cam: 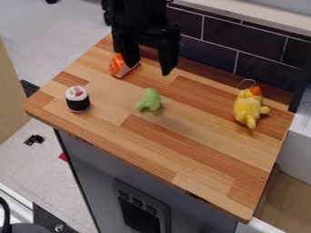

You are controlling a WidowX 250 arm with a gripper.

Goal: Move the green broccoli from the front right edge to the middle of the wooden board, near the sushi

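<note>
- Salmon sushi toy (117, 67), orange striped over white, lies near the far left edge of the wooden top (203, 141), partly behind one finger of the gripper (149, 70); whether they touch, I cannot tell.
- The gripper hangs over the far part of the surface, its fingers spread wide, with nothing held between them.
- A green plush toy (150, 99) lies nearer the middle.
- A black-and-white sushi roll toy (77, 99) stands upright near the left edge.
- A yellow plush bird (248, 108) lies at the right, near the dark tiled wall (220, 40).
</note>
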